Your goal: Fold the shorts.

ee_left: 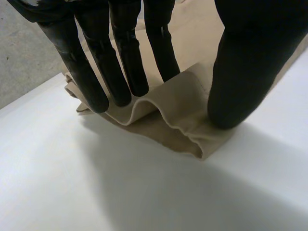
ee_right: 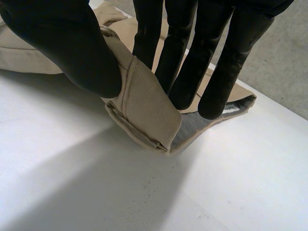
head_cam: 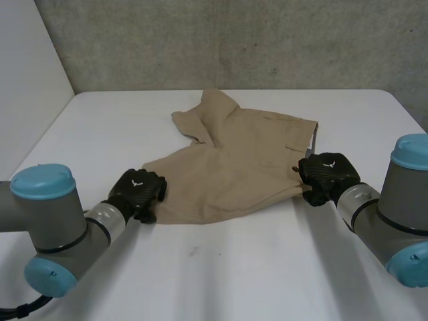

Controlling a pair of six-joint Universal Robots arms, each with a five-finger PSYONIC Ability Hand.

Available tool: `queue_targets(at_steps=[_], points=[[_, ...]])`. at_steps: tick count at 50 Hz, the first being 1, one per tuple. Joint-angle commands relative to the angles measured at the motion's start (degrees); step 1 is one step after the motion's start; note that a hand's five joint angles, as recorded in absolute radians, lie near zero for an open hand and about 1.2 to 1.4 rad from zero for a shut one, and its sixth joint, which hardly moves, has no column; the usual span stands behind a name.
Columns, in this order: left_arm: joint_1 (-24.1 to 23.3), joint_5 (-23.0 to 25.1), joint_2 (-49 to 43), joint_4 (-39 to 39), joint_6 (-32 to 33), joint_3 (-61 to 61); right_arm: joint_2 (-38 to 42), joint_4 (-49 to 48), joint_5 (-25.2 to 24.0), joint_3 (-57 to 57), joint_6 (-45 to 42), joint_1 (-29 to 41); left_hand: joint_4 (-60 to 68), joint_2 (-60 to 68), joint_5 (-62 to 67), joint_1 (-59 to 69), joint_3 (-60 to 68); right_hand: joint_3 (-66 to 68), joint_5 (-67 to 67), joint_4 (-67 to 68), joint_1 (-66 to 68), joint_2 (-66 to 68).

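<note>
The tan shorts (head_cam: 237, 160) lie spread across the middle of the white table (head_cam: 221, 267), with one leg bunched at the far side. My left hand (head_cam: 137, 190) is at the near left corner. Its fingers (ee_left: 115, 72) and thumb (ee_left: 240, 72) press down on the shorts (ee_left: 163, 120) and squeeze up a ridge of fabric between them. My right hand (head_cam: 328, 175) is at the near right corner, by the waistband. There the thumb (ee_right: 67, 48) and fingers (ee_right: 187, 62) pinch a folded-over corner of the shorts (ee_right: 144, 110), showing grey lining.
A grey concrete wall (head_cam: 234, 40) stands behind the table's far edge. Bare white tabletop runs in front of the shorts and on both sides of them.
</note>
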Motion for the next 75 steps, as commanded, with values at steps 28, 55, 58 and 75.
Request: queue_targets(at_steps=[28, 55, 58, 75], points=[[-0.6, -1.47, 7.53, -1.05, -0.47, -5.45, -1.65, 21.53, -7.21, -5.89, -5.23, -3.78, 32.36, 32.31, 33.31, 31.7, 32.4, -34.7, -33.09, -34.93, -22.78, -34.22], [0.1, -1.3, 10.08, -2.02, -0.3, -5.36, 2.66, 7.73, -7.92, -5.1, -3.29, -3.87, 32.36, 32.31, 33.31, 31.7, 32.4, 11.84, 13.44, 11.61, 23.75, 12.32], [0.02, -1.3, 13.59, -6.05, 0.23, -5.88, -0.05, 8.0, -7.4, -4.75, -3.65, -4.04, 32.36, 32.31, 33.31, 31.7, 32.4, 11.84, 13.44, 11.61, 23.75, 12.32], [-0.33, -1.47, 29.67, -35.85, 4.71, -14.31, -6.4, 28.99, -7.13, -2.03, -21.3, -3.52, 32.36, 32.31, 33.31, 31.7, 32.4, 11.84, 13.44, 11.61, 23.75, 12.32]])
